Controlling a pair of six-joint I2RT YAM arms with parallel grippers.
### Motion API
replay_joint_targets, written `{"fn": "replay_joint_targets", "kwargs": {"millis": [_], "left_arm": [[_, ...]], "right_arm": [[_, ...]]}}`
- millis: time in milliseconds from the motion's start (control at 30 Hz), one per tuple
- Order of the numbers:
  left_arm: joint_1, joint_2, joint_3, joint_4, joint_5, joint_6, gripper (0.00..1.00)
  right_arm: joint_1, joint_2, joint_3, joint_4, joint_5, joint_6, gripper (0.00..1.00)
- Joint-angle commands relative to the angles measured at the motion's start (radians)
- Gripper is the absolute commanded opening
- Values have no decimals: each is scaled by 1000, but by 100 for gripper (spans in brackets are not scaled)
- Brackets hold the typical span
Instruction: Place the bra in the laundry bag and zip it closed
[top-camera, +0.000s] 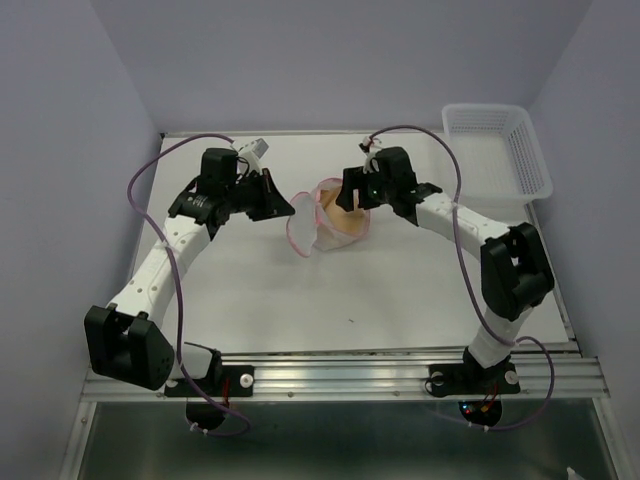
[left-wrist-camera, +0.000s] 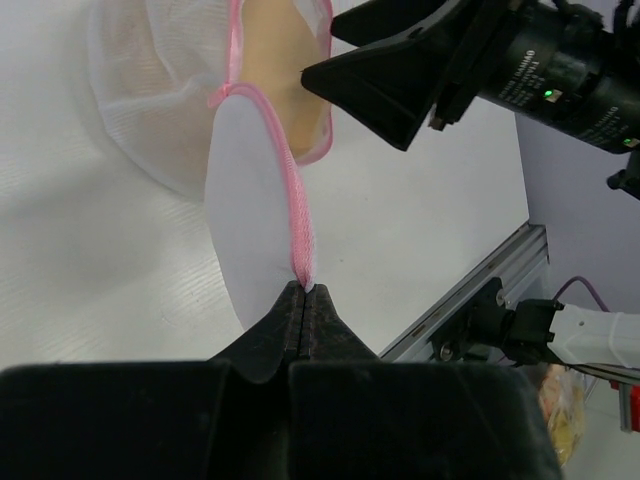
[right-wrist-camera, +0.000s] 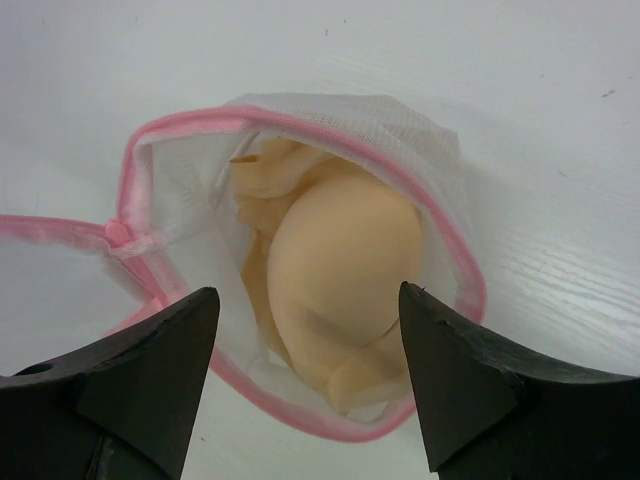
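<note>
Left of mid-desk (top-camera: 300, 300): left gripper (left-wrist-camera: 303, 289), clamped fully shut on the pink zipper rim (left-wrist-camera: 297, 205) of the laundry bag (top-camera: 322, 228). Pinches the loose flap by its edge and holds it drawn out leftward from the pouch.

Just right of that, about the middle of the desk and toward the far edge: the bag itself, unzipped, mouth gaping wide, mesh slumped on the surface.

Inside the mouth: the bra (right-wrist-camera: 345, 265), a beige padded lump within the pink rim, one folded end poking toward the opening.

Over the bag, reaching in from the right: right gripper (right-wrist-camera: 310, 295), spread wide and gripping nothing. In the wrist view, one finger on each side of the bra; contact with the fabric not clear.

At the far right corner: white lattice basket (top-camera: 497, 150), well apart from the bag.
</note>
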Motion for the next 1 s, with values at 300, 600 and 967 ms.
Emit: {"fn": "replay_joint_targets", "kwargs": {"millis": [300, 600, 967], "left_arm": [[24, -12, 18, 10, 7, 11, 0], [30, -12, 9, -6, 13, 31, 0], [35, -26, -13, 2, 20, 34, 0]], "right_arm": [[-50, -211, -63, -64, 277, 32, 79], [-125, -127, -72, -41, 157, 66, 78], [-154, 10, -60, 109, 2, 68, 71]]}}
